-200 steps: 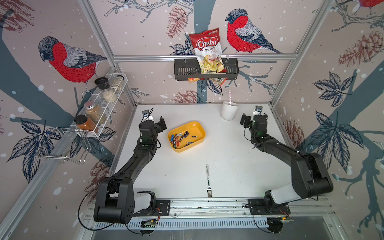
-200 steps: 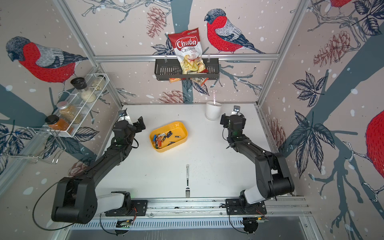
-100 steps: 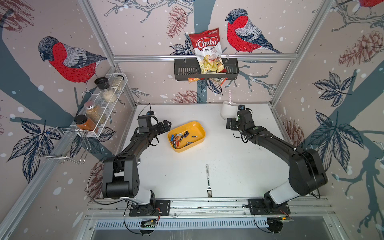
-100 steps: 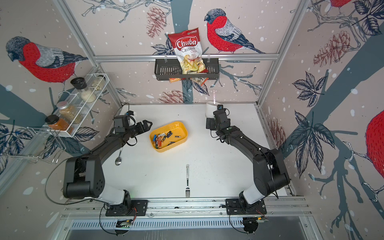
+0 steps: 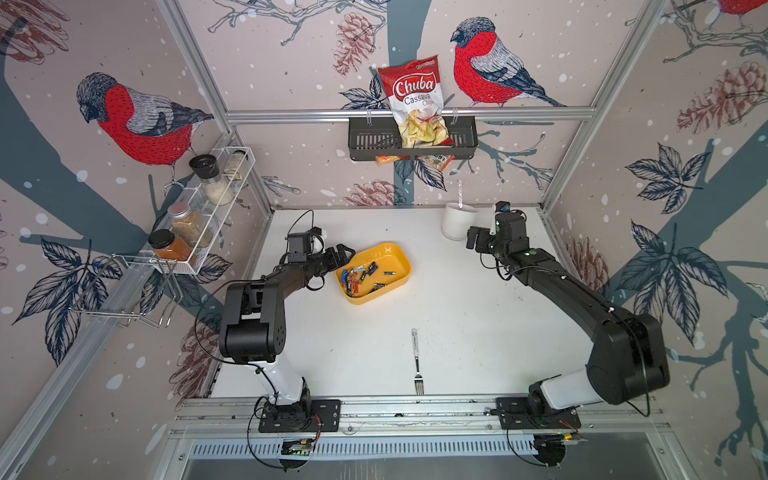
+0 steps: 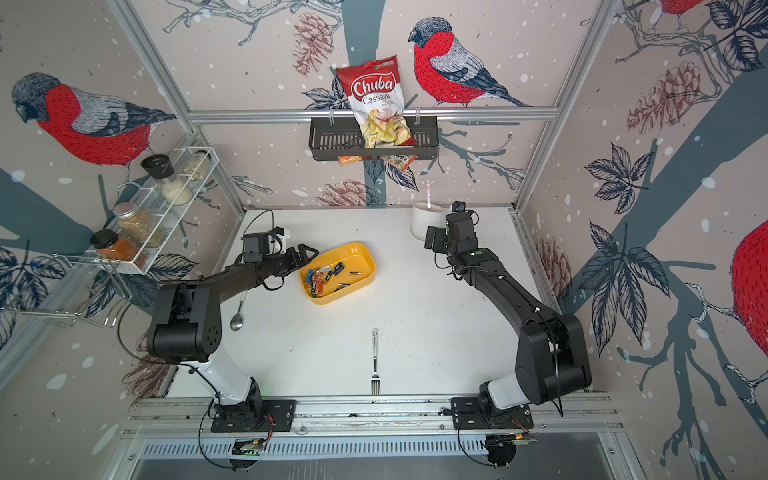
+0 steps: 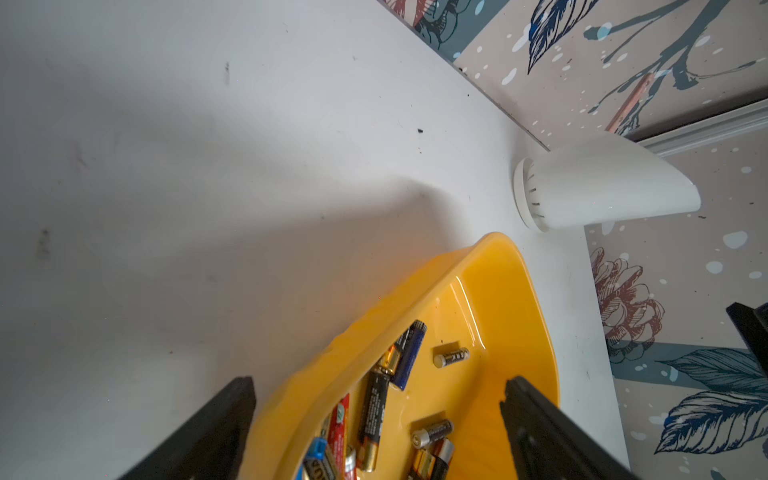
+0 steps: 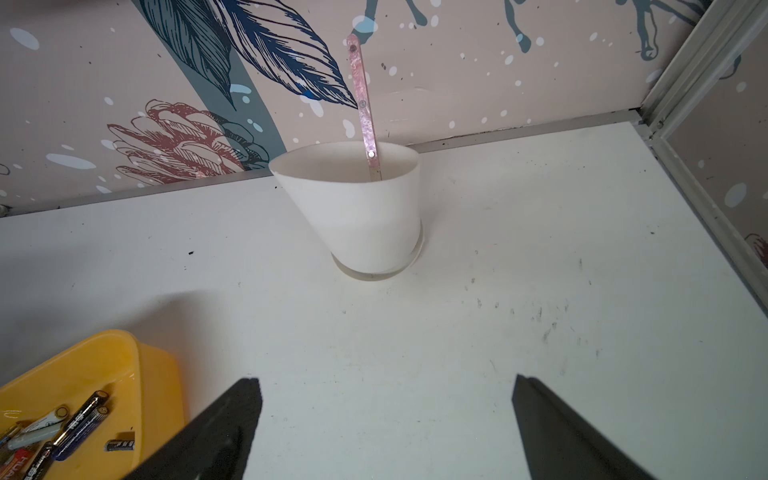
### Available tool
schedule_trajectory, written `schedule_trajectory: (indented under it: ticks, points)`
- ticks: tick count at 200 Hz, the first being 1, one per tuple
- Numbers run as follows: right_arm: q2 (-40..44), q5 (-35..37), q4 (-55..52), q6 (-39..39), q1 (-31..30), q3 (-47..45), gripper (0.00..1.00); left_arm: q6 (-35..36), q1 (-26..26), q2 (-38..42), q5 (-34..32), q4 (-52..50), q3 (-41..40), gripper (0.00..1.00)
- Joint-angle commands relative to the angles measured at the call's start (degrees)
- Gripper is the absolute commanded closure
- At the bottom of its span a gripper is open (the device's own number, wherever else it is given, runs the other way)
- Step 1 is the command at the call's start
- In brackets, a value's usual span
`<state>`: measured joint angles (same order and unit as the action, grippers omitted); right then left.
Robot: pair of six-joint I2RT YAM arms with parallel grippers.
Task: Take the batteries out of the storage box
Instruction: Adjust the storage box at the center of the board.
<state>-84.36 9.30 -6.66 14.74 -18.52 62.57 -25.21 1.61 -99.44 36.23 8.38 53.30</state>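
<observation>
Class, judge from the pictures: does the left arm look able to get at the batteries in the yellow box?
Probably yes: the left gripper sits open right at the rim of the storage box, and nothing covers the batteries.

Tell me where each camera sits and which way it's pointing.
Top views: high above the robot's base, looking down at the whole table; both arms show, left gripper and right gripper open.
Left wrist: on the left arm, looking between its fingers onto the storage box with batteries.
Right wrist: on the right arm, facing the white cup; both fingers show.
Shared: both wrist views catch the storage box and white cup.
</observation>
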Motion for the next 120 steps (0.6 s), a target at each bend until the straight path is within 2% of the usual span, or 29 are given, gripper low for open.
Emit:
schedule_trajectory:
  ticks: [1,49,83,120]
  points:
    - [0.65,2.04,-1.50,-2.10,1.64,0.35,0.00,-2.95,-1.38,0.49,1.64,4.50,-2.23,0.04]
    - [3.55,-0.67,-1.20,-2.61,6.86,-0.45,0.00,-5.02,-5.74,3.97,-1.12,4.57,-4.99,0.04]
    - [4.17,0.00,-1.46,-2.81,7.34,-1.74,0.00,-6.01,-11.82,7.85,-9.86,-0.25,-4.97,0.04]
    - [2.99,-4.22,-2.81,-1.13,6.59,-2.59,0.00,-10.16,-13.92,12.11,-11.40,1.80,-9.44,0.04]
